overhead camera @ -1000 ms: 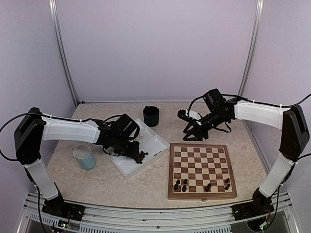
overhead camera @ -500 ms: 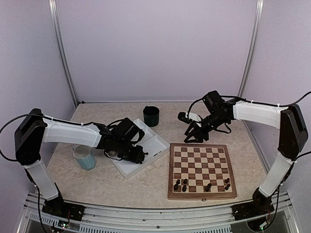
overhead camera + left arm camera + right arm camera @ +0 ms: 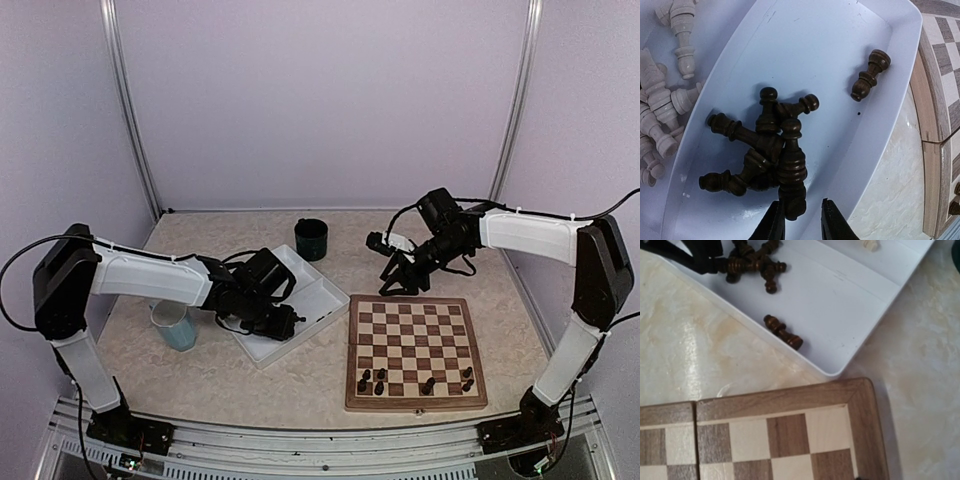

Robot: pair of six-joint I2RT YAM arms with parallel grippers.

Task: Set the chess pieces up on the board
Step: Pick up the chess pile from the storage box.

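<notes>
My left gripper [image 3: 283, 320] is down in the near compartment of the white tray [image 3: 262, 350], over a pile of dark brown chess pieces [image 3: 760, 145]. In the left wrist view it [image 3: 800, 202] is open, and the base of one dark piece [image 3: 791, 170] lies between the fingers, against the left one. A lone dark piece [image 3: 869, 76] lies apart in the same compartment. Pale beige pieces [image 3: 662, 105] fill the other compartment. The board [image 3: 415, 400] carries several dark pieces [image 3: 372, 380] in its near rows. My right gripper [image 3: 396, 279] hovers open and empty above the board's far left corner.
A dark green cup [image 3: 311, 239] stands behind the tray. A light blue cup [image 3: 178, 325] stands left of the tray, under my left arm. The right wrist view shows the board's corner [image 3: 780, 400] and the tray's corner [image 3: 840, 365], close together.
My left gripper has slid along the tray toward its near right end and settled around a dark piece's base. The right arm has barely moved.
</notes>
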